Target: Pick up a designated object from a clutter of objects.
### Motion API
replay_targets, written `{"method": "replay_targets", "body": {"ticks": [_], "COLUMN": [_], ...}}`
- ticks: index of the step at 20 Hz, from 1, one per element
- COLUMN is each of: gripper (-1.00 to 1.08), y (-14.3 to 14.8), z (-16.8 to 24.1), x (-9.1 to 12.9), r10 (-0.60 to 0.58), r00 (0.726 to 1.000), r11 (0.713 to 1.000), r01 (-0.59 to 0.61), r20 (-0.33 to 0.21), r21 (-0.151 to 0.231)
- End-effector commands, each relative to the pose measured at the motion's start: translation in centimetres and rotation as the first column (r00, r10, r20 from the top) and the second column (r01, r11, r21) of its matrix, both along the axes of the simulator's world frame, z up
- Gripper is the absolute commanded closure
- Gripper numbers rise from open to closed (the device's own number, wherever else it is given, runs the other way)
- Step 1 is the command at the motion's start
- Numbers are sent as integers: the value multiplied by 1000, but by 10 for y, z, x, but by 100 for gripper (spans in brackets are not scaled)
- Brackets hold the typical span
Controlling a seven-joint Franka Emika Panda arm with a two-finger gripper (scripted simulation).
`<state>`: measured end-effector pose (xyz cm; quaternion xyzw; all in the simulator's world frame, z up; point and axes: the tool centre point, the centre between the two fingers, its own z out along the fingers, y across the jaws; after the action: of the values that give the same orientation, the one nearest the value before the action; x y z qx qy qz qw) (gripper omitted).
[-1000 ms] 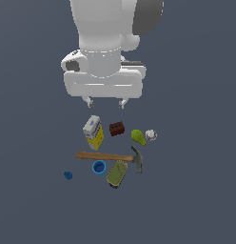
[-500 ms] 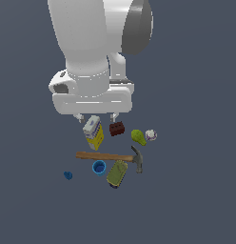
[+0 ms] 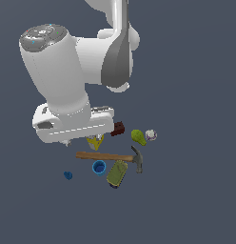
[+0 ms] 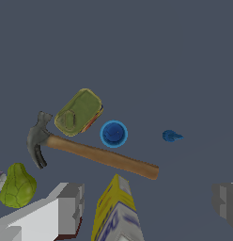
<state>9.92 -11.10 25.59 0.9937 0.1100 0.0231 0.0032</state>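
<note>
My gripper (image 4: 145, 207) hangs with fingers wide over the box (image 4: 116, 212). I could grab the cup (image 4: 113, 133) by mistake; the target (image 4: 171, 136), at the bottom centre, is the box.

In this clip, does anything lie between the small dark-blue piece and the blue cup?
No. In both views the stretch between the small dark-blue piece and the blue cup is bare floor; the hammer handle runs just beside that gap, not through it.
</note>
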Motion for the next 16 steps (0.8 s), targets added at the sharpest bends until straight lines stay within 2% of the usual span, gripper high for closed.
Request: {"method": "replay_targets", "body": {"ticks": [1,8,16], "gripper": [-92,-92,-92], "y": [-13,-50,-88], "z": [-17,-66,-122], "x": [9,29,40], "r10": [48,177,308], "r00": [999,984,951], "r11": [999,984,951], "r01": [-48,-177,-309], "r20": [-5,-21,-37], "r21": [-2,-6,-3]}}
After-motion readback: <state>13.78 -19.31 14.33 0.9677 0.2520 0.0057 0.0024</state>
